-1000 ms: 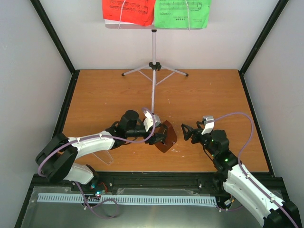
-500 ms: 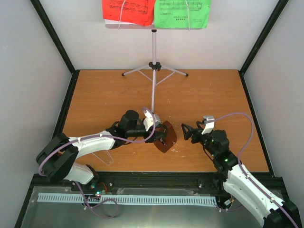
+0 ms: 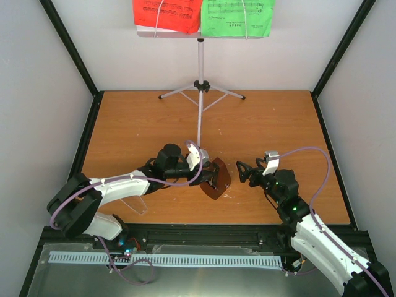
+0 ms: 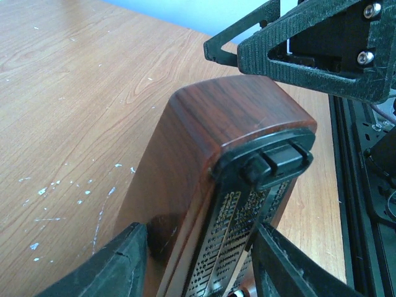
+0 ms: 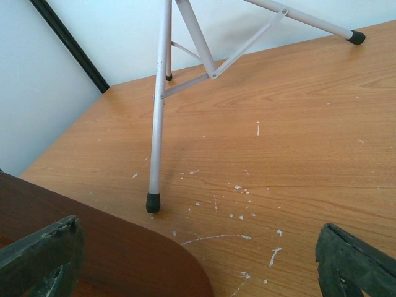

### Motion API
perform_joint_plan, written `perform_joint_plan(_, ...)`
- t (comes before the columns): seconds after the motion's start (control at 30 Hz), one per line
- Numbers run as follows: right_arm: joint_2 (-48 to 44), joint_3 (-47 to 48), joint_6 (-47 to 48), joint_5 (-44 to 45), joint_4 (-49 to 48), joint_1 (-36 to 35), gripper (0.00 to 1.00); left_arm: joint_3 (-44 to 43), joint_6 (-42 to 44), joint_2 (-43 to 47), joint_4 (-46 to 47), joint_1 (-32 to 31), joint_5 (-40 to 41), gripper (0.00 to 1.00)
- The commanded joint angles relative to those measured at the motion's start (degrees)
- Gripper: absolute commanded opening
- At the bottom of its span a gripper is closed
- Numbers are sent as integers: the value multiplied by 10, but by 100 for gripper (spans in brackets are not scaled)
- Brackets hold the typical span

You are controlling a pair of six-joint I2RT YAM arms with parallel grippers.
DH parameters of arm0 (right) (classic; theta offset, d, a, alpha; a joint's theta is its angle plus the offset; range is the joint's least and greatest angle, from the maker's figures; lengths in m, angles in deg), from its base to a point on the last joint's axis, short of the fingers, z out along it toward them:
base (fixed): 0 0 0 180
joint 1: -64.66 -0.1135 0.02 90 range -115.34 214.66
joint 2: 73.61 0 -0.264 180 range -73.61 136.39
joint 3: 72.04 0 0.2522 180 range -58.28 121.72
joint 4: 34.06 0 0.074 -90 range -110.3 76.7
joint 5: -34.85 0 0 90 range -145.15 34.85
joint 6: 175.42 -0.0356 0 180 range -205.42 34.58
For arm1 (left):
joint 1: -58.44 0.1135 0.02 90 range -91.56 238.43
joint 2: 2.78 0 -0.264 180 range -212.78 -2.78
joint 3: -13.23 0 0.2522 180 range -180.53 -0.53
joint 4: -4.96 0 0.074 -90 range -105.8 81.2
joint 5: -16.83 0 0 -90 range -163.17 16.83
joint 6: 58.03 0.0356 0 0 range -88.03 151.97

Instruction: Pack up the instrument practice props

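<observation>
The dark-brown metronome point(image 3: 218, 180) stands near the table's front middle, its scale face showing in the left wrist view point(image 4: 204, 154). My left gripper point(image 3: 212, 176) reaches it from the left, fingers point(image 4: 105, 269) pressed on its two sides, shut on it. My right gripper point(image 3: 242, 172) hovers just right of it, open and empty point(image 5: 198, 266), with the metronome's body point(image 5: 93, 253) at its left finger. A clear cover point(image 3: 133, 204) lies under the left arm. The silver tripod stand point(image 3: 200, 86) at the back holds red point(image 3: 167, 13) and green point(image 3: 238, 15) music sheets.
One stand leg point(image 5: 154, 136) comes down to a black foot just behind the metronome. Black frame posts point(image 3: 77, 59) and white walls close in the orange table point(image 3: 136, 124). A black rail runs along the front edge point(image 3: 204, 234).
My left gripper's jaws have closed in onto the metronome. Both arms and the metronome have stayed almost still.
</observation>
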Motion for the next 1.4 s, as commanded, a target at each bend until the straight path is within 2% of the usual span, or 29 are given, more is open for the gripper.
perform_joint_plan(0.0,-4,-9,-4,-1,-14,3,100,-21,8,-8,9,-5,-7,47)
perform_joint_plan(1.07,-9,-13,-8,6,-11,3,100,-18,2,-5,10,-5,-13,47)
perform_joint_plan(1.13,-11,-13,-9,6,-10,3,100,-18,0,-3,12,-5,-14,51)
perform_joint_plan(1.27,-11,-6,-17,9,10,3,100,-5,-25,14,17,-5,-5,69)
perform_joint_plan(1.37,-11,5,-37,13,51,3,100,39,-74,52,42,3,5,82)
